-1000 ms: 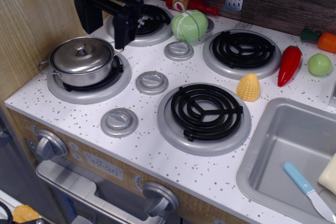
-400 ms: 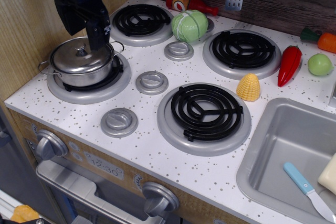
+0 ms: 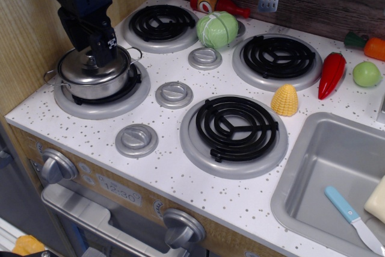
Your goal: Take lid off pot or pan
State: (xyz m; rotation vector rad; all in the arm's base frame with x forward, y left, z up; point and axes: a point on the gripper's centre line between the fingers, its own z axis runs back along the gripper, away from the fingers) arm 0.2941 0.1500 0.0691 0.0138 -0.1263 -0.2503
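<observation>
Since the earlier frame the black robot gripper has dropped onto the one domed steel lid, its fingers either side of the knob; whether they clamp it I cannot tell. That lid sits on the single small shiny steel pot, on the front-left of four black coil burners, beside three grey knob discs.

Claw has moved from behind-right of the pot, near the back-left burner, to directly over the lid, and dropped lower; fingers now straddle the lid's knob area, w/ the knob partly hidden.
</observation>
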